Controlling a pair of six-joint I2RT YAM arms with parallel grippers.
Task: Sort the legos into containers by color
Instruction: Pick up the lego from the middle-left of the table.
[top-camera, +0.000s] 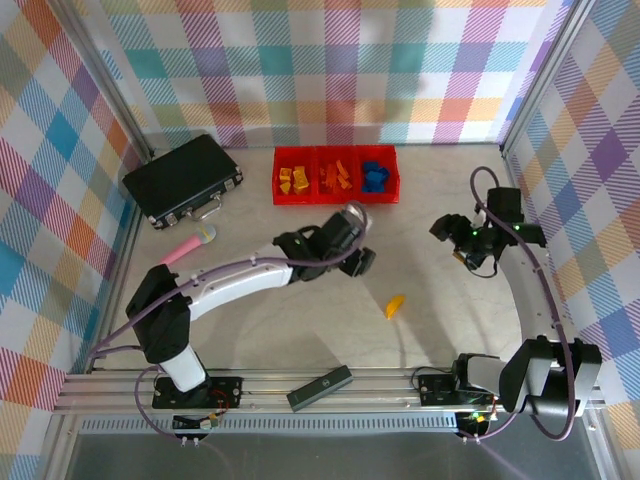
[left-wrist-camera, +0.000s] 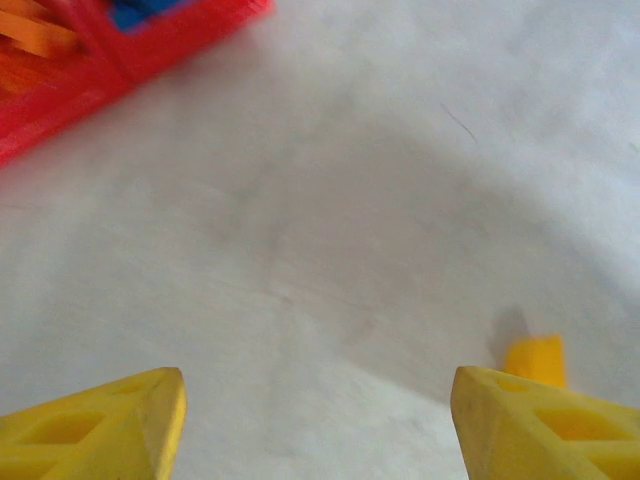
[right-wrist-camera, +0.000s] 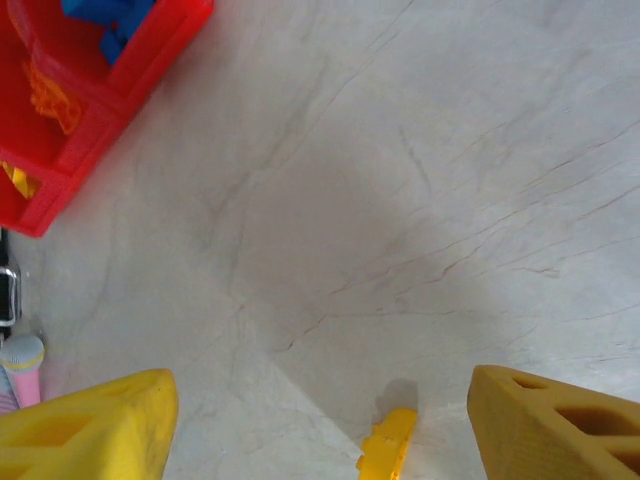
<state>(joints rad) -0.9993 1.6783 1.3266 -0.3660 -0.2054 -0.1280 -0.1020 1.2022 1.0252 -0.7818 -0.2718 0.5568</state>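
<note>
Three joined red containers; one yellow lego loose on table.

You see a smooth, matt table (pale, faintly veined like marble). The bins look like glossy red plastic, and the loose brick like smooth yellow plastic. The case is matt black with a shiny metal handle.

The top camera looked steeply down from high over the near edge of the desk, with the containers toward the far edge. Both wrist cameras sat close over the desk, sharing the containers' corner and a yellow lego on their near side.
</note>
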